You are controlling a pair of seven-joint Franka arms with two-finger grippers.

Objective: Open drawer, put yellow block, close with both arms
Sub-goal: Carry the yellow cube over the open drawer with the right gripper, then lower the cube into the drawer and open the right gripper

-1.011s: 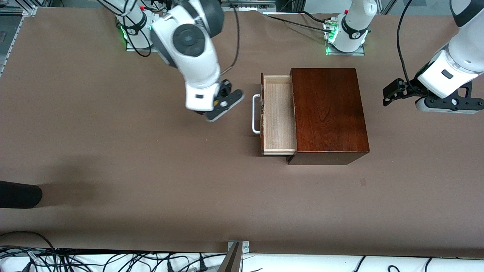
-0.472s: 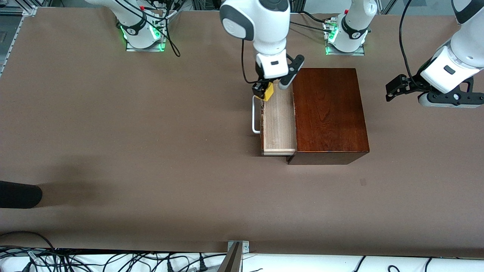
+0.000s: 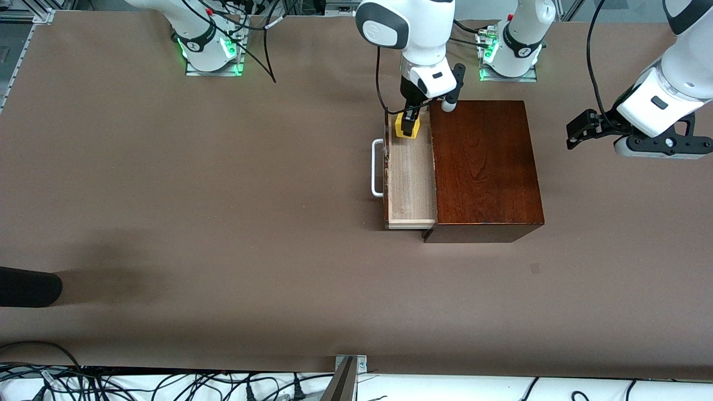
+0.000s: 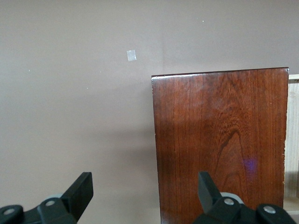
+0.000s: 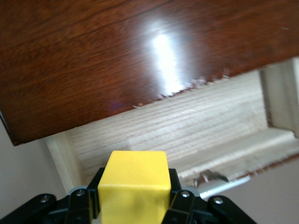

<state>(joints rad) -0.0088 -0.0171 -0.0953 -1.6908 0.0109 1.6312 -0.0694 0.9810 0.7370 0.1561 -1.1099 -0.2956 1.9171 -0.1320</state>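
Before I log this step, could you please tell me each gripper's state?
Left gripper: open, holding nothing.
Right gripper: shut on the yellow block.

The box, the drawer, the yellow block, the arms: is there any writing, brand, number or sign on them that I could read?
None can be read.
Box, drawer, yellow block: plain, no text.
Arm bases: a small round mark on the black band, too small to read.
Table: a small pale square patch, blank.
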